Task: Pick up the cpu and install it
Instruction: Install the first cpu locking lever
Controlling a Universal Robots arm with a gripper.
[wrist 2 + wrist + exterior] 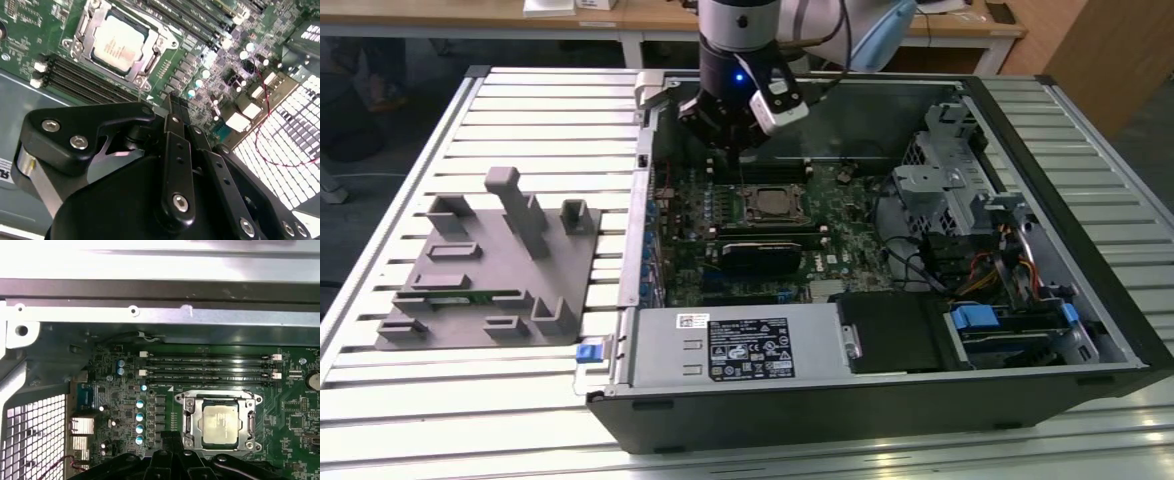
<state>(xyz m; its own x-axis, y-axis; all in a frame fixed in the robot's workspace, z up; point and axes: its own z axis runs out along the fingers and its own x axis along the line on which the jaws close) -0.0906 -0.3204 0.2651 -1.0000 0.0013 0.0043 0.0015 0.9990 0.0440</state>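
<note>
The cpu (220, 423) sits seated in the socket frame (186, 421), so installation appears done. The gripper (177, 107) hovers off the socket's left side, fingers closed together, holding nothing.

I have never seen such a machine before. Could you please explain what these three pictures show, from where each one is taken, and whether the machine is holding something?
The exterior view looks from outside at a slatted table. On it lie an open computer case and, toward that view's left, a grey holder tray. The dark column reaching down into the case is a robot arm; its grasping tip is the end effector.

Both wrist views come from cameras riding on the arm, looking down at the green motherboard. The silver square is the cpu, already sitting in its socket. In the second wrist view the end effector has its black fingers together and holds nothing.
</note>
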